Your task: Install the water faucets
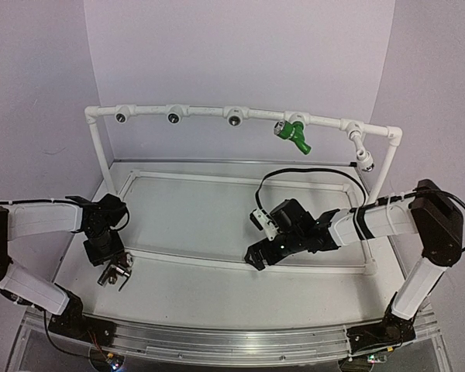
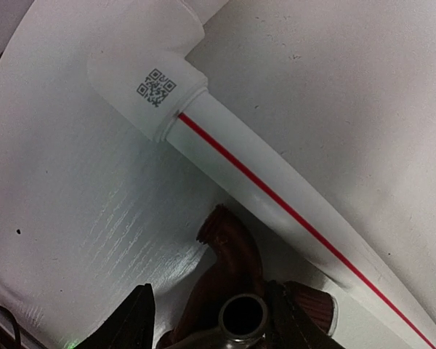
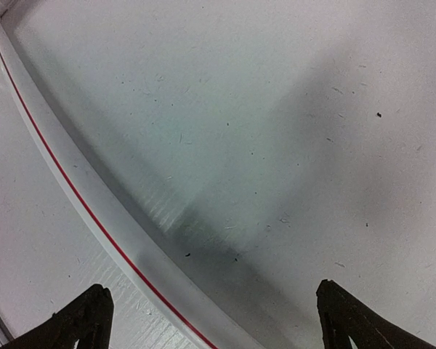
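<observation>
1. The left tool (image 1: 115,273) sits low over the counter (image 1: 201,298) at its left side, just outside the near-left corner of the white pipe frame (image 1: 217,260).
2. In the left wrist view, the left tool (image 2: 211,291) has its two dark fingers (image 2: 134,323) closing in on the reddish-brown faucet (image 2: 229,273), one on each side of it. The silvery round mouth faces the camera.
3. The bottom edge of that view cuts off the lower part of the faucet and the finger bases. I cannot make out its lever.
4. From above, the same faucet (image 1: 112,273) shows at the tool's tip, with its silvery mouth and some of its reddish-brown body in sight.
5. Just beside it runs a white pipe (image 2: 276,200) with a red stripe, joined to a corner fitting (image 2: 142,69) that bears a printed square code.
6. The right tool (image 1: 254,257) hovers over the middle of the counter. From above, its dark fingers merge with its body.
7. The right wrist view settles it: the right tool (image 3: 211,291) is spread wide with only the red-striped pipe and bare counter between the tips, and its fingers are cropped at the bottom corners.
8. The green faucet (image 1: 293,133) hangs from the raised back rail, to the right of three dark-mouthed sockets (image 1: 173,117).
9. Near the right end of the rail hangs a pale fitting (image 1: 363,157) that is too small to identify.
</observation>
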`<state>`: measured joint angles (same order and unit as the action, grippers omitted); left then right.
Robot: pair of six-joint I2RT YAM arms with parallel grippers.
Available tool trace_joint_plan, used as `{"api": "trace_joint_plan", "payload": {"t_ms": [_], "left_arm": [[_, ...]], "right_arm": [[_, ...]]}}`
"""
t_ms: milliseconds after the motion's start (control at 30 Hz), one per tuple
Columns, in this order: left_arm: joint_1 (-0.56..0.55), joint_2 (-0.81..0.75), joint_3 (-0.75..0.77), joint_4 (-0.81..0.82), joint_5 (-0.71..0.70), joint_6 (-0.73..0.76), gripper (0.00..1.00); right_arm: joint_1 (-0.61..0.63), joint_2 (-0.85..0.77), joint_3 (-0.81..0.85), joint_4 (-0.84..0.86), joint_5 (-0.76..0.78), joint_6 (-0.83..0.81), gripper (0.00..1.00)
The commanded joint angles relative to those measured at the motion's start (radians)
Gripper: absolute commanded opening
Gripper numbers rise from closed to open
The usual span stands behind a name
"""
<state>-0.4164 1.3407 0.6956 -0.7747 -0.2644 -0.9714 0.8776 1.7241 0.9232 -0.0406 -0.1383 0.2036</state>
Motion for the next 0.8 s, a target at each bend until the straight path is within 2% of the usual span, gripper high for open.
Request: {"api": "trace_joint_plan", "payload": {"t_ms": [0, 200, 433, 600, 700, 767], "left_arm": [[-0.006, 0.035, 0.029, 0.026, -0.015, 0.030, 0.52], [-0.016, 0.053, 0.015, 0.053, 0.003, 0.019, 0.43], [-0.020, 0.015, 0.025, 0.055, 0.010, 0.035, 0.18], [-0.020, -0.033, 0.042, 0.054, 0.018, 0.071, 0.08], [-0.020, -0.066, 0.058, 0.054, 0.038, 0.102, 0.01], [-0.019, -0.097, 0.070, 0.052, 0.058, 0.120, 0.00]], "right_arm": [[0.007, -0.015, -0.003, 0.025, 0.015, 0.008, 0.98], [0.008, -0.003, 0.014, 0.027, 0.016, 0.004, 0.98], [0.009, 0.002, 0.015, 0.028, 0.016, 0.012, 0.98], [0.010, 0.000, 0.003, 0.031, 0.043, 0.011, 0.98], [0.013, -0.005, -0.017, 0.012, 0.062, -0.043, 0.98], [0.034, -0.009, -0.019, -0.017, 0.062, -0.129, 0.98]]}}
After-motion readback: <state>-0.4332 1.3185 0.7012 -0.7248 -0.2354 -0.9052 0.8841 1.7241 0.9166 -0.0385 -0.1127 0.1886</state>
